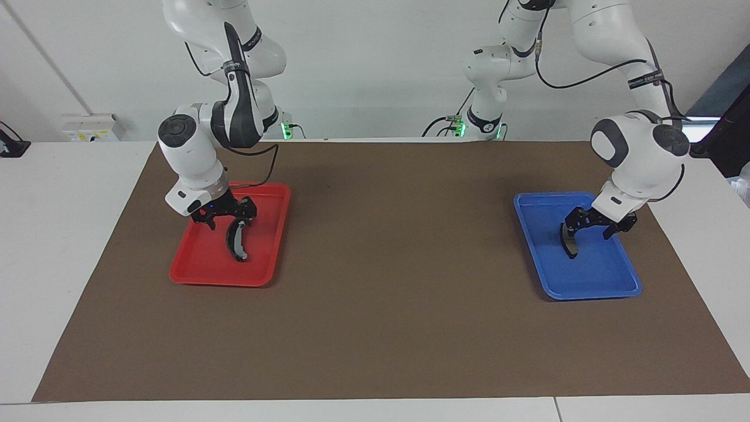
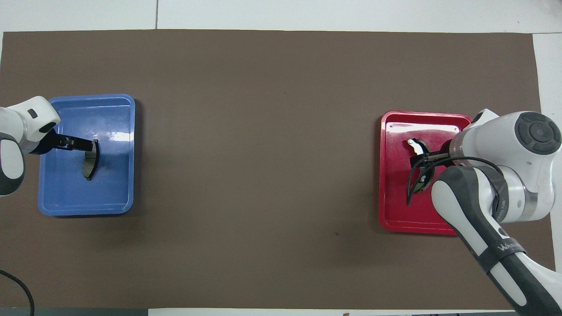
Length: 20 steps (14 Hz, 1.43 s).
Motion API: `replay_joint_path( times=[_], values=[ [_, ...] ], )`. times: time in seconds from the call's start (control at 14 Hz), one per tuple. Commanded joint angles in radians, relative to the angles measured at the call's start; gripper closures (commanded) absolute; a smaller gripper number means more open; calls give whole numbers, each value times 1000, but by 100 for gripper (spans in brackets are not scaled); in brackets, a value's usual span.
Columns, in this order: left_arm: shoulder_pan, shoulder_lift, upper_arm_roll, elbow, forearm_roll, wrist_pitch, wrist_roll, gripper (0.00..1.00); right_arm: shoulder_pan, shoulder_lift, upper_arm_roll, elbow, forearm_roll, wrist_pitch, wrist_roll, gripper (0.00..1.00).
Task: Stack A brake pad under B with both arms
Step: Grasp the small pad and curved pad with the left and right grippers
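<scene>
Now, left gripper [image 1: 571, 230] open over A brake pad [image 1: 568, 243] in blue tray [image 1: 609, 287], right gripper [image 1: 234, 220] open over B [image 1: 237, 241] in red tray [image 1: 199, 272], no legible labels.

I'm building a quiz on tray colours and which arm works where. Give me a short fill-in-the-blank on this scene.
1. The A brake pad is in the ____ tray.
2. The B pad, the long crescent with a grey strip, is in the ____ tray.
3. The left gripper is at the A brake pad; the ____ gripper is at B.
4. Both trays sit on a ____ mat.

Missing words: blue; red; right; brown
</scene>
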Motion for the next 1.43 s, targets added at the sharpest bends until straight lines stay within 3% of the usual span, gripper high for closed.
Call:
replay_joint_path(
  times=[0.0,0.14,0.21,0.5,0.57,0.64,0.71,0.86,0.93,1.0,1.07,1.14,1.36],
  values=[
    [28,-12,-4,-86,-3,96,58,2,-25,17,7,-47,8,82,13,0],
    [33,-17,-4,-138,-3,168,72,3,-31,45,7,-48,8,104,15,0],
    [33,-17,-4,-149,-3,187,72,10,-31,50,7,-48,8,104,24,0],
    [24,-20,-4,-163,-3,196,68,51,-30,88,7,-45,27,133,44,2],
    [21,-23,-4,-172,-3,196,65,58,-30,88,7,-45,28,133,42,8],
    [19,-26,-6,-181,-3,199,65,59,-28,88,7,-45,28,133,42,14],
    [19,-27,-6,-181,-3,198,65,59,-24,88,7,-44,28,133,42,20],
    [20,-26,-4,-177,-3,199,74,48,-21,88,7,-44,28,132,42,33],
    [22,-26,-4,-177,-3,201,75,51,-21,88,7,-44,28,129,42,43],
    [25,-26,-4,-178,-3,205,77,63,-21,88,7,-42,28,126,41,55],
    [25,-26,-4,-177,-3,201,75,84,-21,88,7,-41,28,122,41,67],
    [28,-26,-4,-172,-3,198,74,96,-21,88,7,-28,28,107,41,79],
    [27,-46,-4,-143,-3,154,71,99,-16,85,7,54,28,12,41,91]
  ],
)
